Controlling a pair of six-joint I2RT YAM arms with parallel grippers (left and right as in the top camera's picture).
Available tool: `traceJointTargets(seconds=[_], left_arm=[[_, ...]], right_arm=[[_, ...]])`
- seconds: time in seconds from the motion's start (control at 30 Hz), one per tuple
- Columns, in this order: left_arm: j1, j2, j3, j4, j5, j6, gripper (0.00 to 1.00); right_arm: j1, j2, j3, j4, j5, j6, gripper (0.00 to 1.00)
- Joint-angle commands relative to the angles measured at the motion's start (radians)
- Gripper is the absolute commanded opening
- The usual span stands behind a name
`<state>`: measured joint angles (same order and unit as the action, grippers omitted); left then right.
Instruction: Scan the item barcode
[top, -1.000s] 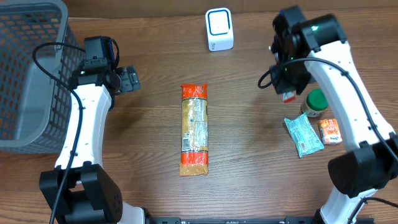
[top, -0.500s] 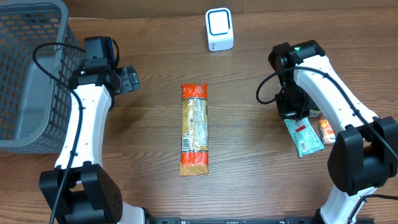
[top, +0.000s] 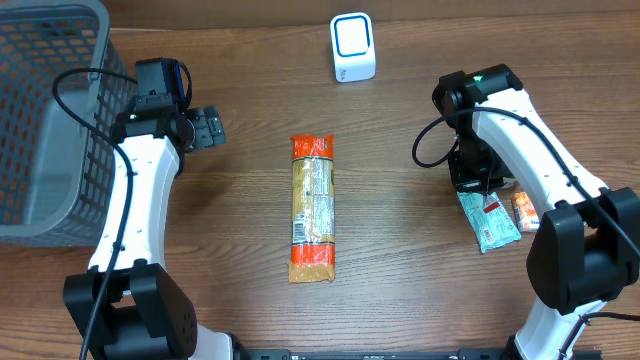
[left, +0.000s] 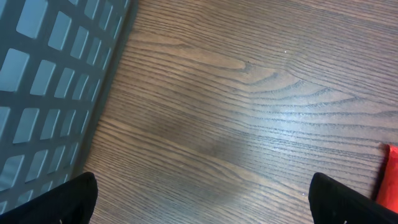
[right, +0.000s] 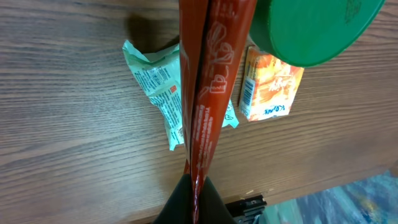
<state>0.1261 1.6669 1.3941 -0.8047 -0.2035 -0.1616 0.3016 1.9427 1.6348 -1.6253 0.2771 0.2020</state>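
Right gripper (right: 193, 198): the jaws are closed on 1 end of the red packet (right: 208, 81). In the right wrist view the packet runs straight out from the fingers, edge-on along its seam.

Position of the red packet: at the right side of the table (left: 249, 93), over the group of 3 loose items. In the wrist view it crosses the mint packet (right: 158, 93) and passes just beside the green lid (right: 317, 28) and the orange box (right: 270, 87). Whether it touches any of these cannot be told. In the overhead view the right arm covers most of it.

Scanner (top: 352, 47): it stands at the far edge of the table, near the centre, well apart from the right gripper.

Left gripper (top: 208, 128): the jaws are fully apart and hold nothing. In the left wrist view both fingertips (left: 62, 202) show at the lower corners with bare wood between them. The gripper is just beside the basket (top: 40, 120), which occupies the far left corner.

Long package (top: 312, 207): it lies flat at the centre of the table, lengthwise between the 2 arms, touching neither gripper.
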Motion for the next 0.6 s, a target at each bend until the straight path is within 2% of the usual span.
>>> traceJointTargets(seconds=[0.0, 0.57], left_arm=[[-0.002, 0.001, 0.016, 0.0, -0.006, -0.003, 1.0], [-0.002, 0.001, 0.016, 0.0, -0.006, -0.003, 1.0]], right_arm=[[-0.004, -0.011, 0.0, -0.002, 0.019, 0.007, 0.04], [-0.006, -0.011, 0.0, -0.005, 0.022, -0.024, 0.07]])
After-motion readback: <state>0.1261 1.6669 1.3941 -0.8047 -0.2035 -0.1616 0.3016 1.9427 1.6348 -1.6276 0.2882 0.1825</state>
